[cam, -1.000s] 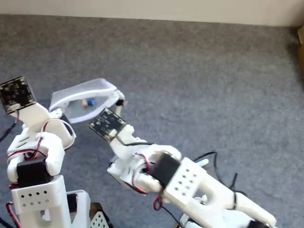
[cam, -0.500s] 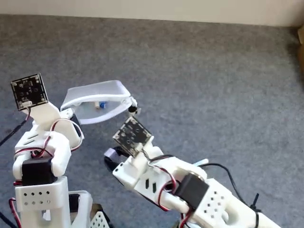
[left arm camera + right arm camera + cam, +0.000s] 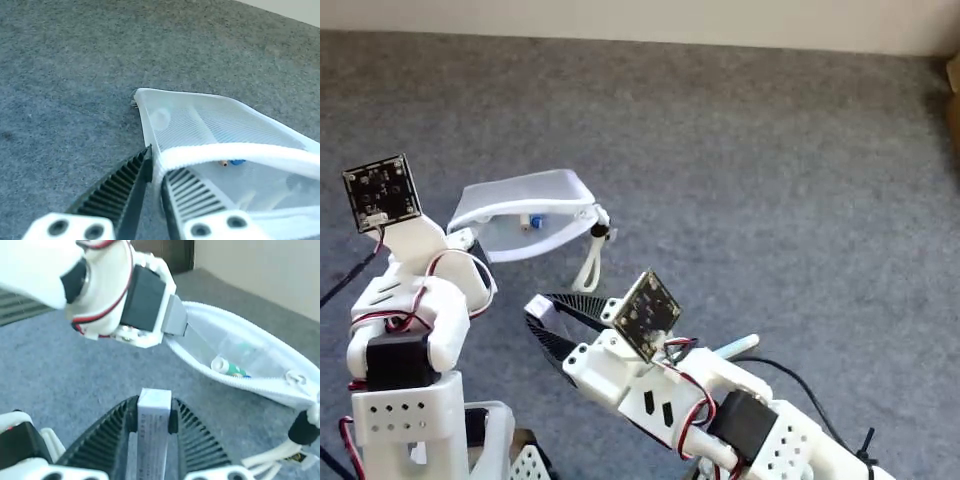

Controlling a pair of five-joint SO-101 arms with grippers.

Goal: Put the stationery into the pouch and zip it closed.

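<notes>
The high camera stands far above the pouch (image 3: 525,190) and looks steeply down. The left wrist camera is very close to the pouch (image 3: 215,125), facing along its mesh side. The right wrist camera faces its open mouth from farther. All three share the pouch (image 3: 260,347).

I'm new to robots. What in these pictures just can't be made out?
- Right wrist view: the pale block in the right gripper runs off the picture's edge, so its length is unknown.
- High view: the item inside the pouch is too small to identify.
- Left wrist view: the pouch's far end is cut off by the edge.
</notes>
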